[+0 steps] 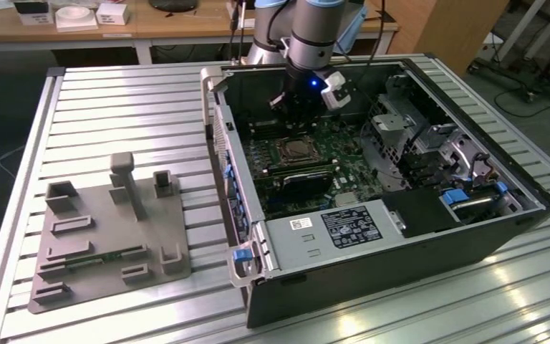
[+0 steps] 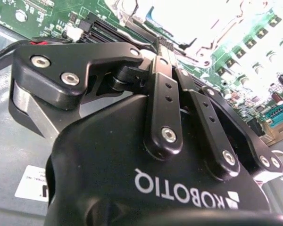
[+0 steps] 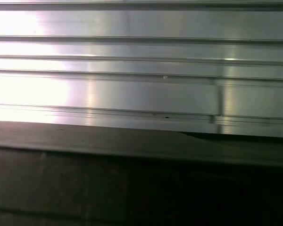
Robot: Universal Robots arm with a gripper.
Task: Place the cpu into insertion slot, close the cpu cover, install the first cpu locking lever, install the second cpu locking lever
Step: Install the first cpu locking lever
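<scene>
In the exterior view an open computer case (image 1: 389,272) lies on its side, showing a green circuit board (image 1: 346,154). The insertion slot (image 1: 299,151) is a square socket with a silvery rim near the board's middle. A grey square, the cpu (image 1: 300,148), lies flat in it. I cannot tell the cpu cover or the locking levers apart from the rim. My gripper (image 1: 297,129) points down into the case just behind the slot. In the second wrist view its black fingers (image 2: 161,52) meet over the washed-out socket area; nothing is pinched between them.
A grey box with a black label lies along the near side of the case, and metal drive cages (image 1: 418,129) fill it to the exterior view's right. The case wall (image 1: 220,143) stands to the left of the slot. A grey fixture plate (image 1: 108,229) lies on the slatted aluminium table (image 1: 132,100).
</scene>
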